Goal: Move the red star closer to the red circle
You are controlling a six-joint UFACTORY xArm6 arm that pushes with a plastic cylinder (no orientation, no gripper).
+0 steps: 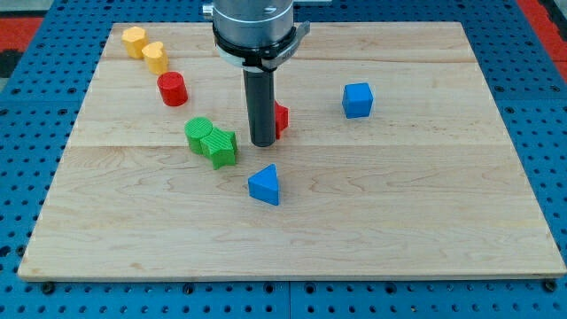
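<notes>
The red star (281,120) lies near the board's middle, mostly hidden behind my rod; only its right part shows. The red circle (172,89) stands toward the view's upper left. My tip (263,142) rests on the board just left of and in front of the red star, touching or nearly touching it. The red circle is well to the left of my tip and a little above it.
Two yellow blocks (134,41) (155,57) sit at the view's upper left. A green circle (199,134) and a green star (221,146) touch each other left of my tip. A blue triangle (265,185) lies below my tip. A blue cube (358,100) is at the right. The wooden board (425,213) has edges all round.
</notes>
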